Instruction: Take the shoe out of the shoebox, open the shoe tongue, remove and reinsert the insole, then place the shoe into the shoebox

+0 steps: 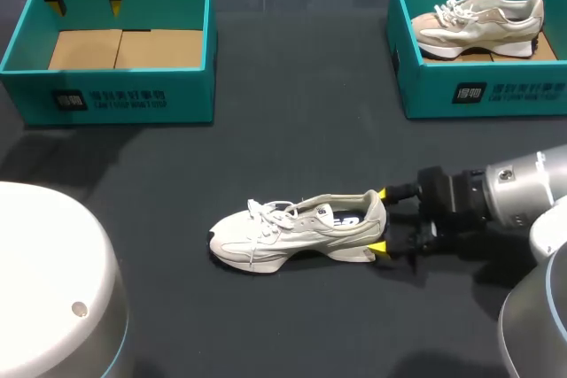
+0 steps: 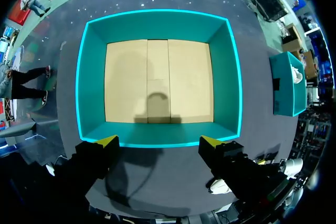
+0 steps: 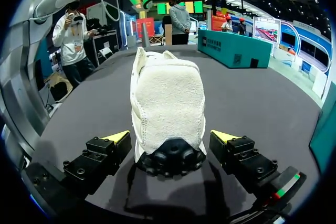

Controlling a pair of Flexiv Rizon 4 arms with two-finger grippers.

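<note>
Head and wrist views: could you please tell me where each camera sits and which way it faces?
Head view: fixed above and behind the robot, looking down on the table; left end effector and right end effector show.
Left wrist view: on the left wrist, facing down into the empty shoebox; its yellow tips show.
Right wrist view: on the right wrist, facing along the table at the heel of the shoe; its open fingers flank it.
Shared: head and right wrist views both show the shoe.

Left tool point(image 1: 87, 8) hangs at far left, pointing down, fingers apart. Right tool point(image 1: 381, 220) lies low and level, fingers spread wide.
</note>
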